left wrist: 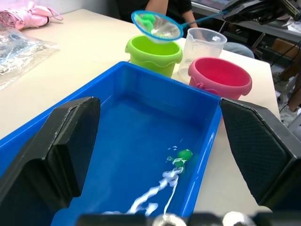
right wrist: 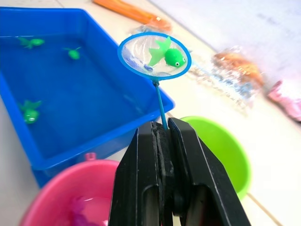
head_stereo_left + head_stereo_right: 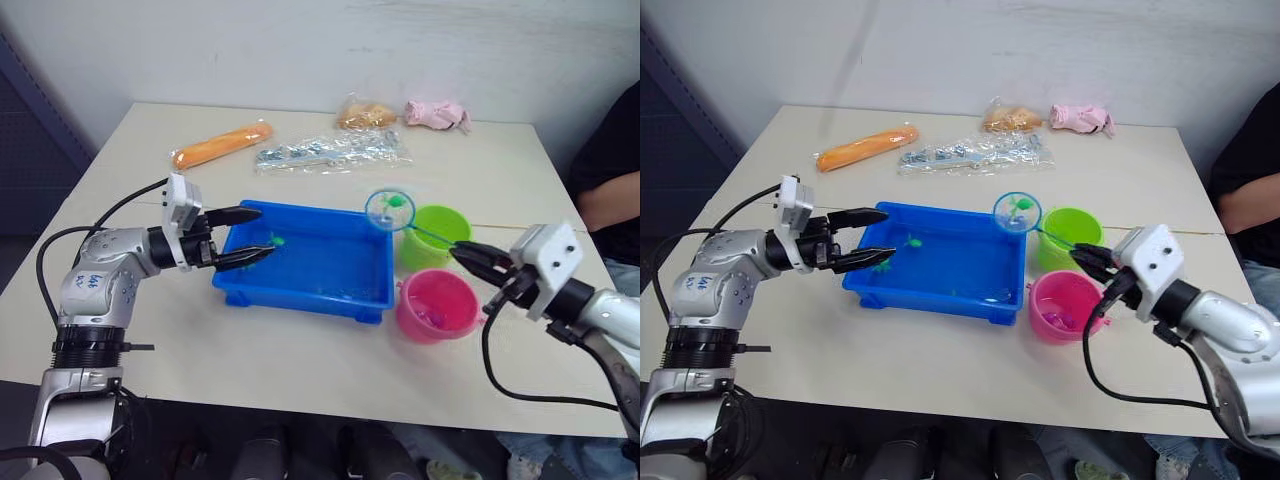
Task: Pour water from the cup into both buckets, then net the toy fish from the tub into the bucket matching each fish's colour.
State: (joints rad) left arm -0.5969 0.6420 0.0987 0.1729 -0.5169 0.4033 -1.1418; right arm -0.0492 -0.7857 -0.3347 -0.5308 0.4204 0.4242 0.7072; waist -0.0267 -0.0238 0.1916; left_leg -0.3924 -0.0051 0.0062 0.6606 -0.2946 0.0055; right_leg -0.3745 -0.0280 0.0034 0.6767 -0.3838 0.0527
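Nearest on the beige desk (image 3: 300, 360), the pink bucket (image 3: 436, 305) stands just off the blue tub's (image 3: 305, 262) right near corner, with at least one magenta toy fish (image 2: 77, 212) lying in it. The right claw (image 3: 462, 251) hangs above that bucket, pressed together on the thin handle of the blue-rimmed net (image 2: 154, 57). The hoop is held in the air over the tub's far right corner, beside the lime green bucket (image 3: 432, 236), and carries a green toy fish (image 2: 168, 53). The green bucket sits just behind the pink one, and the clear measuring cup (image 1: 201, 44) stands close beyond both buckets in the left wrist view. On the other side, the left claw (image 3: 248, 236) is spread wide over the tub's left end, pinching nothing. More green fish (image 2: 29, 111) float in the tub's water. Farther back lie an orange packet (image 3: 222, 144), a clear bag (image 3: 332, 151), a tan packet (image 3: 364, 115) and a pink bundle (image 3: 437, 114).
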